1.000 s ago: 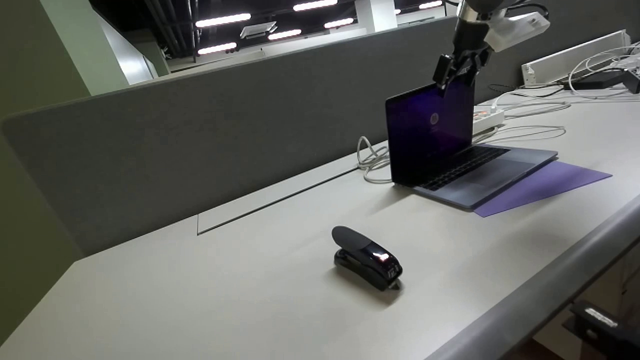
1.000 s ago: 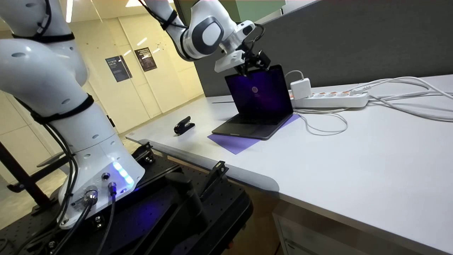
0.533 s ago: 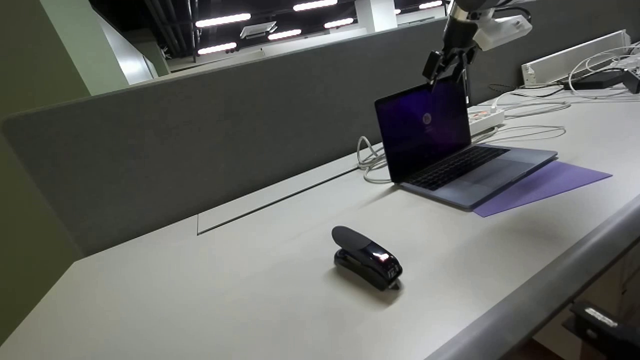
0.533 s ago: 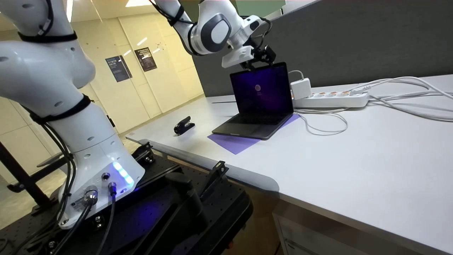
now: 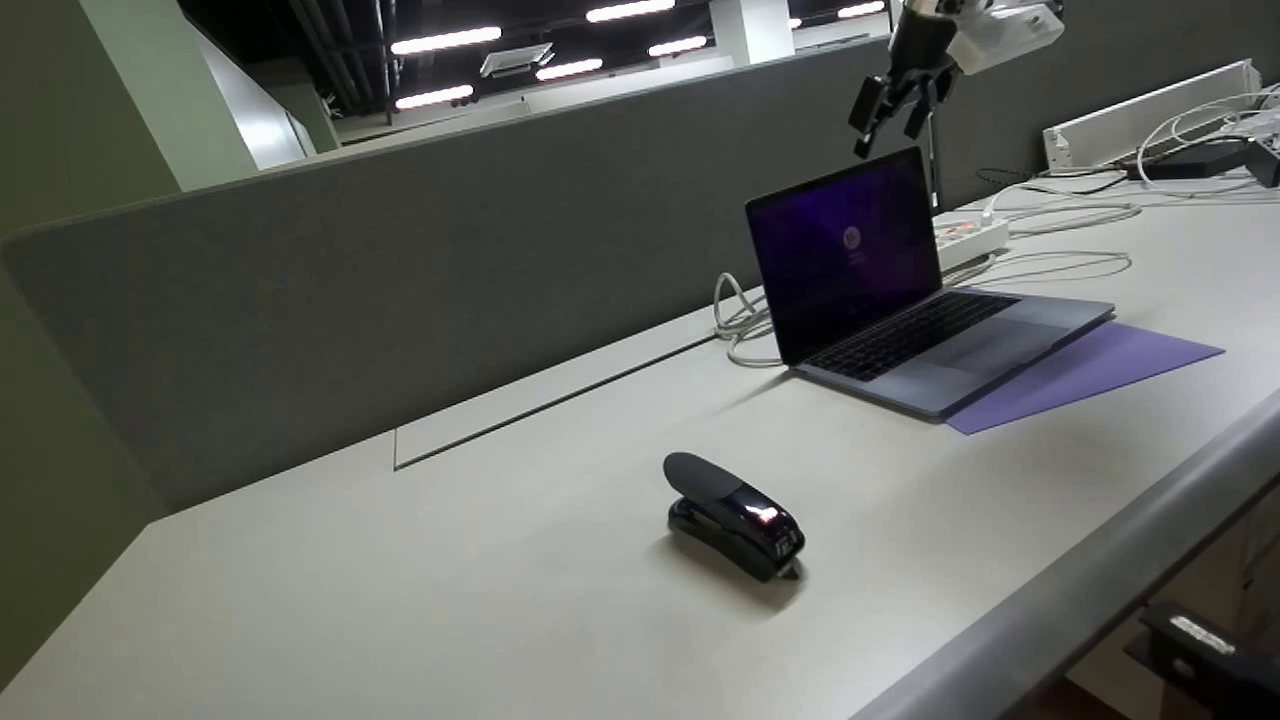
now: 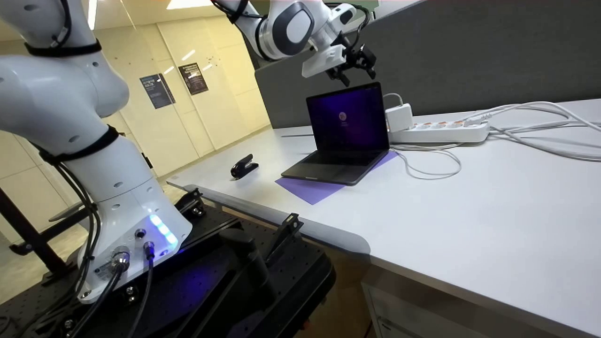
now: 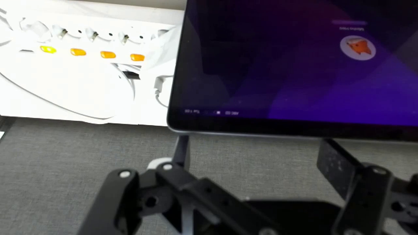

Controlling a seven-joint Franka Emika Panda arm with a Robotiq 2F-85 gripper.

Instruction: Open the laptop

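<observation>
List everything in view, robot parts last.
desk: one, white, under laptop
laptop: one, dark grey, open on desk
sheet: one, purple, partly under laptop
stapler: one, black, on desk
power strip: one, white, beside laptop
adapter: one, white, on power strip
cables: several, white, on desk
partition: one, grey, behind desk
posters: two, dark, far wall
ceiling lights: several, white, overhead
platform: one, black, beside desk
arm: one, white, reaching over desk
fingers: two, black, above laptop

My fingers (image 7: 339, 169) look matt. I see a laptop (image 5: 900, 312) with glossy screen (image 7: 277, 65) and satin metallic body (image 5: 965, 355), a woven-cloth partition (image 5: 430, 290), a stapler (image 5: 742, 520) part matt, part shiny plastic.
</observation>
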